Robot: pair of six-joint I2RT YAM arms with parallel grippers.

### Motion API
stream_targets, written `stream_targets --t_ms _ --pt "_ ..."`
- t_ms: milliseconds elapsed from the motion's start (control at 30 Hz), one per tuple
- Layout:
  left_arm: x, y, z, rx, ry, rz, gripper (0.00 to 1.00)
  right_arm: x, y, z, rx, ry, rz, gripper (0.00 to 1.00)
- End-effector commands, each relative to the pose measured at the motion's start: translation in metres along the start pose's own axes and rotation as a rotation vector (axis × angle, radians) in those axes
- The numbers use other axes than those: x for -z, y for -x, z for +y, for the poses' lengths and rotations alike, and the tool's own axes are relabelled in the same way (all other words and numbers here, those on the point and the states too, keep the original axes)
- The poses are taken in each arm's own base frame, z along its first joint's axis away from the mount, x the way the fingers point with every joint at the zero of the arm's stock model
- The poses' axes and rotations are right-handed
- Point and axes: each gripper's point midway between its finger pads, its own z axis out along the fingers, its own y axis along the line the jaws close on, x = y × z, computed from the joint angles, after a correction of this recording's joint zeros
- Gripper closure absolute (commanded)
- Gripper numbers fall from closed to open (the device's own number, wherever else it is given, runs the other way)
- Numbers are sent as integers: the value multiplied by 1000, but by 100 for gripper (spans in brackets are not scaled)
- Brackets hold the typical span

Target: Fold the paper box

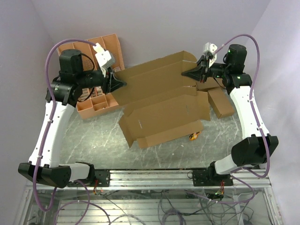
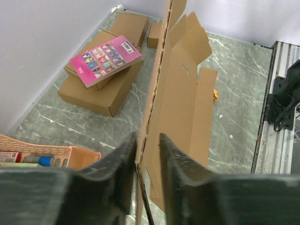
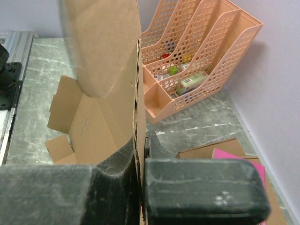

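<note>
**boxwatcher:** What's the paper box [image 1: 164, 110] look like right now?

**yam_fan:** It's a big plain brown corrugated sheet, half opened in the middle of the grey marbled table [image 1: 93, 140]. The near part lies flat, with notched flaps at both ends. The back panel is tipped up, with a perforated fold line down it.

**boxwatcher:** And where are the grippers?

**yam_fan:** The left gripper [image 1: 118, 83] sits at the left end of that raised panel. Its dark, rough-looking fingers [image 2: 122, 187] straddle the edge with only a narrow gap, and I can't tell if they actually bite. The right gripper [image 1: 187, 73] is pinched tight on the panel's right end.

**boxwatcher:** Anything else around?

**yam_fan:** There's a peach plastic mesh file holder [image 3: 206, 70] by the left arm. Over by the right arm are small closed brown boxes [image 2: 101, 89] with a pink book [image 2: 105, 58] on top.
</note>
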Motion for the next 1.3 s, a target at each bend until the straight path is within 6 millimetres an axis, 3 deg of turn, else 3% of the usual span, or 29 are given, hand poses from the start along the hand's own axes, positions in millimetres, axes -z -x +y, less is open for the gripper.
stream_targets --t_ms 0,67,300,400,467,567,667,800,900,1100,1267 --pt "-2 7 -2 -37 -16 -4 75 1 9 0 20 13 -18 100" --pt "-2 8 -2 -43 -26 -5 91 1 8 0 22 11 -16 100" --pt "1 9 -2 -63 15 -36 93 1 4 -4 14 -16 -5 97" --pt "1 4 -1 -63 39 -45 93 3 0 -6 9 -39 4 80" --pt "2 2 0 -65 53 -56 93 5 1 -5 11 -57 11 57" --pt "6 4 -3 -89 73 -73 93 12 2 0 33 -88 27 31" --pt "11 4 -6 -124 90 -81 93 32 7 4 51 -139 14 18" --pt "18 6 -13 -168 103 -98 93 80 8 0 -17 -225 -30 16" --pt "22 6 -19 -185 99 -107 93 103 -5 -4 -66 -301 -25 16" --pt "25 8 -28 -195 79 -131 93 109 -39 -6 -168 -360 18 15" --pt "29 15 -30 -204 116 -194 93 109 -52 -4 -231 -347 32 11"
